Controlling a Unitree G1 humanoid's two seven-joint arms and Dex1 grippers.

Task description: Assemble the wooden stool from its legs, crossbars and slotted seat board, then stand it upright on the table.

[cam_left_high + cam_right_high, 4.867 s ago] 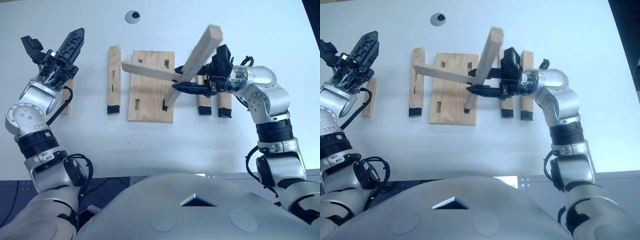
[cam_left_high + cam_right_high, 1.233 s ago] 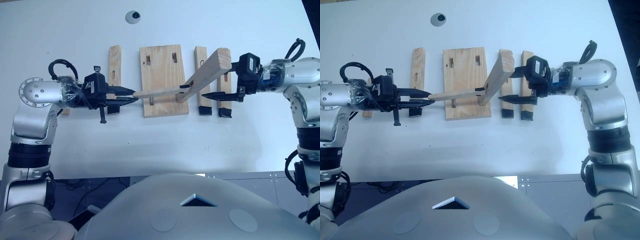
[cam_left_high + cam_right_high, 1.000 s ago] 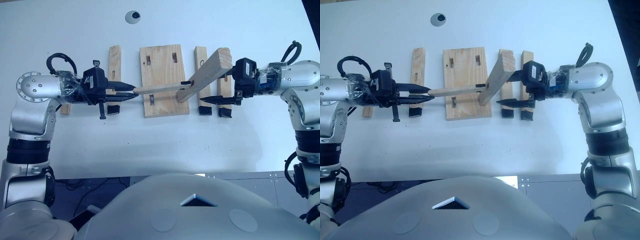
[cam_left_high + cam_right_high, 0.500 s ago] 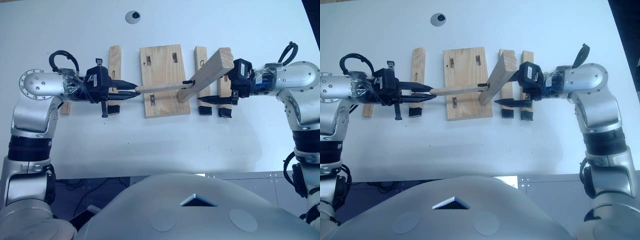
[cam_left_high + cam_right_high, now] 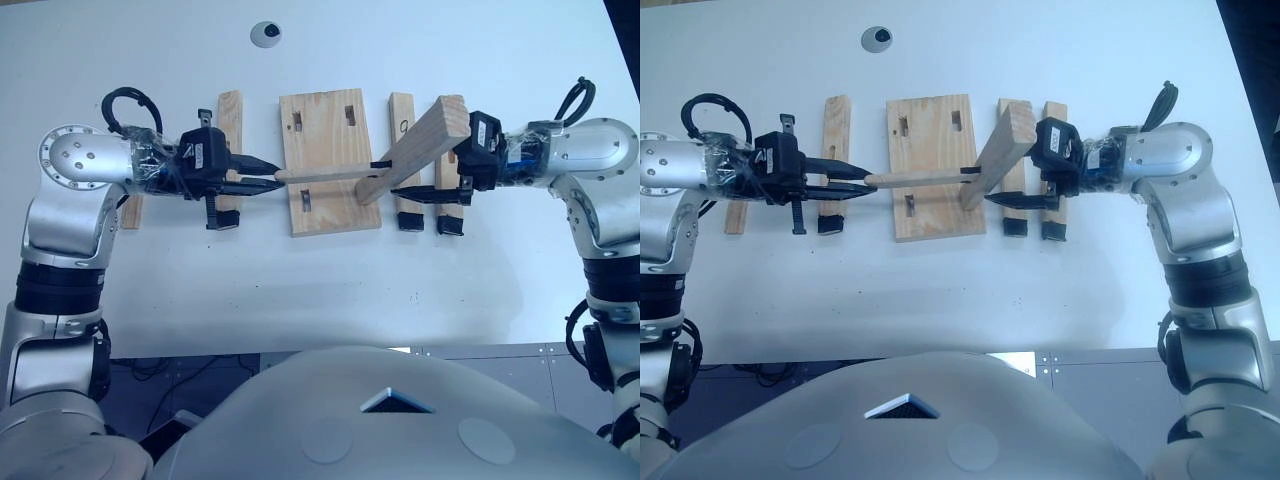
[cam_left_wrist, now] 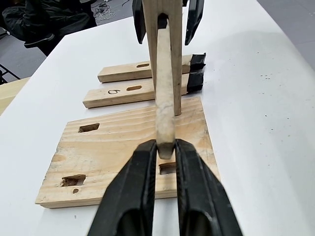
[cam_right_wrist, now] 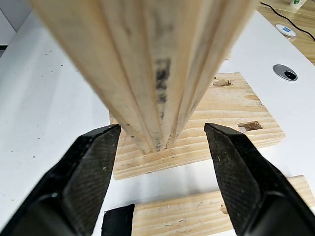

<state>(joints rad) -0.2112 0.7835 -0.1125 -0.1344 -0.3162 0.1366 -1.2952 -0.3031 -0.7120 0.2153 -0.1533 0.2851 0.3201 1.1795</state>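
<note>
Bright, even light from above fills the white table (image 5: 320,260). Shadows are faint and soft: one under the crossbar (image 5: 325,176) ahead of the left gripper (image 5: 275,173), another beneath the leg (image 5: 415,148) between the fingers of the right gripper (image 5: 386,177).

Only one thing I can actually read here: a single handwritten digit in dark pen on the pale wooden stool leg with a black-capped end (image 6: 120,94), the one lying flat on the white table (image 6: 275,98) just beside the light pine slotted seat board (image 6: 98,152). It sits next to that leg's slot and reads as 6 or 9 (depends which way you face it)
</note>
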